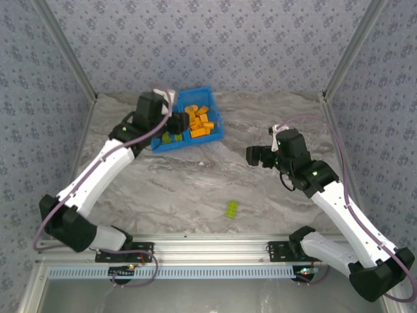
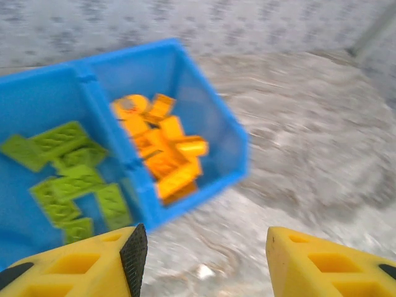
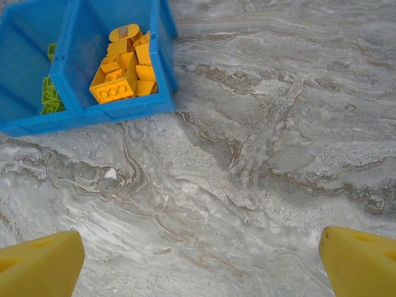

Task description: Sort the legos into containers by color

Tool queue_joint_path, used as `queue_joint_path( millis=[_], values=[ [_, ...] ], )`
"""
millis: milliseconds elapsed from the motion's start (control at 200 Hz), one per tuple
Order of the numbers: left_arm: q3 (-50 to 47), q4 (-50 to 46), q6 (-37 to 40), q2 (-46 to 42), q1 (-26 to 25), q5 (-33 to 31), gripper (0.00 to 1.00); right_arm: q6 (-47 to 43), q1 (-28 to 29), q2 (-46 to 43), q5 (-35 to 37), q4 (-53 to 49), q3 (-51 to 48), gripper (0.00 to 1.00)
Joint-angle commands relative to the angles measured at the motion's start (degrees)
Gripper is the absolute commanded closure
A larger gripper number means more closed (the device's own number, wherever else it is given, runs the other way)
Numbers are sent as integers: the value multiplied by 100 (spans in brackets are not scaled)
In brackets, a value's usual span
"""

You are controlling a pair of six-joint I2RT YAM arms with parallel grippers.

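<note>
The blue tray (image 1: 217, 114) sits at the back of the table, its two containers split by a centre wall. Orange legos (image 1: 199, 122) fill the right container and lime green legos (image 1: 171, 137) lie in the left one. One lime green lego (image 1: 231, 208) rests alone on the marble near the front. My left gripper (image 1: 175, 123) hovers over the tray's near left part. In the left wrist view my left gripper (image 2: 204, 260) is open and holds nothing, with the green legos (image 2: 68, 179) and orange legos (image 2: 162, 151) beyond it. My right gripper (image 1: 253, 156) is open, and in its wrist view the gripper (image 3: 201, 266) is over bare marble.
The right wrist view shows the tray (image 3: 124, 110) at the upper left with orange legos (image 3: 124, 68) inside. Metal frame posts and patterned walls close in the table on the left, back and right. An aluminium rail (image 1: 215, 248) runs along the near edge.
</note>
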Motion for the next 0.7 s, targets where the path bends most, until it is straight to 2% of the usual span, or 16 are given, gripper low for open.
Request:
queue_joint_path(
  millis=[0,160,275,430,550,695],
  values=[
    [-431,104,-275,-209,-859,-422,45,201,-4,-44,121,214,49,0],
    [-1033,394,-821,4,-2221,-809,45,440,-60,-82,630,93,5,0],
    [-1124,225,-1165,526,-2913,-948,45,547,-189,-114,792,-199,3,0],
    [-1355,591,-1825,1096,-3430,-593,45,689,-393,-165,689,-201,-126,0],
    [-1179,428,-1937,1615,-3880,-774,43,762,-580,-177,431,-130,-173,0],
    [-985,230,-1945,2180,-4170,-955,39,749,-797,-168,208,-110,-173,0]
  ],
)
